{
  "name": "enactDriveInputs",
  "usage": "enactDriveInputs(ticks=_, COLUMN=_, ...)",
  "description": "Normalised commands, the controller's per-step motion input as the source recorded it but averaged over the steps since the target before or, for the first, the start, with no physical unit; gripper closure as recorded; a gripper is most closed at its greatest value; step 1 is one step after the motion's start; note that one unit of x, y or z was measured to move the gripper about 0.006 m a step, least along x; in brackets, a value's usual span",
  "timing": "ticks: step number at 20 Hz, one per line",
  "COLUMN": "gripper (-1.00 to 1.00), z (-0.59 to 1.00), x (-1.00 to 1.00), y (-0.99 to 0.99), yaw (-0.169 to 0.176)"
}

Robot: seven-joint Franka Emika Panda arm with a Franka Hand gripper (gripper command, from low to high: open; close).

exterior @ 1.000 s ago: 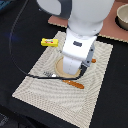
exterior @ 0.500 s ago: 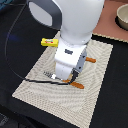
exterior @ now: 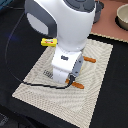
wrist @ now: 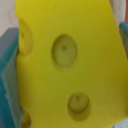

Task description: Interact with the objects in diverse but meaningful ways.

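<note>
The yellow holed cheese wedge fills almost the whole wrist view, very close to the camera. Teal fingers press against its two sides, so the gripper looks shut on it. In the exterior view the white arm stands low over the woven mat and hides the gripper and the cheese. Two orange handles stick out from under the arm on its right. The yellow block with a red label lies at the mat's far corner on the exterior view's left.
A black cable runs across the mat to the wrist. A pale bowl sits on the tan surface at the exterior view's upper right. Black tabletop surrounds the mat.
The wrist has shifted slightly down and toward the exterior view's left over the mat. The yellow block and the orange handles have stayed in place.
</note>
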Motion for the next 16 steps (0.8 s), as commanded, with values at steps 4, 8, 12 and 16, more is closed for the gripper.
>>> enactDriveInputs(ticks=4, gripper=1.00, z=0.03, x=-0.35, y=0.44, yaw=0.057)
enactDriveInputs(ticks=8, gripper=-1.00, z=0.00, x=-0.38, y=0.37, yaw=0.053)
enactDriveInputs(ticks=12, gripper=-1.00, z=0.16, x=-0.29, y=0.39, yaw=0.043)
enactDriveInputs(ticks=16, gripper=-1.00, z=0.88, x=-0.22, y=0.43, yaw=0.002)
